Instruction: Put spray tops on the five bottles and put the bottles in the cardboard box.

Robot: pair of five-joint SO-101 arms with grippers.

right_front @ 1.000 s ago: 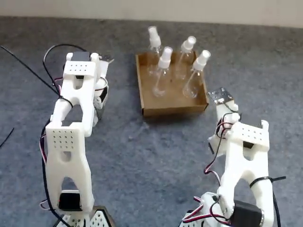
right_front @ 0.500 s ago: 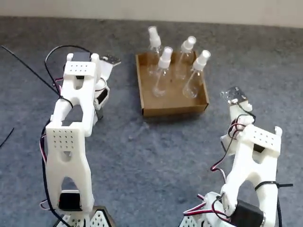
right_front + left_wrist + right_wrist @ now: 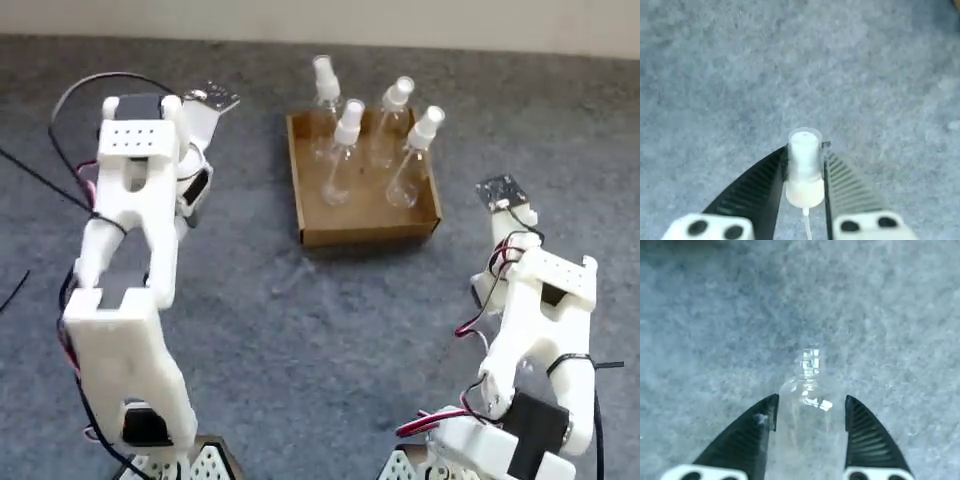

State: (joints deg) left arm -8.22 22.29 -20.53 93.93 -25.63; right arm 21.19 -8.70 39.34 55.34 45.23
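Four capped bottles (image 3: 345, 150) stand in the cardboard box (image 3: 365, 235), up at 12 o'clock on the table. My left gripper (image 3: 805, 150), at the box's 9 o'clock, is pinching a spray top (image 3: 804, 175). My right gripper (image 3: 810, 402), at its 4 o'clock, is clamped round a bare clear bottle (image 3: 809, 385).

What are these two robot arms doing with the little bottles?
The left gripper holds a spray top. The right gripper holds a clear bottle that has no top yet. Four capped bottles already stand in the cardboard box.
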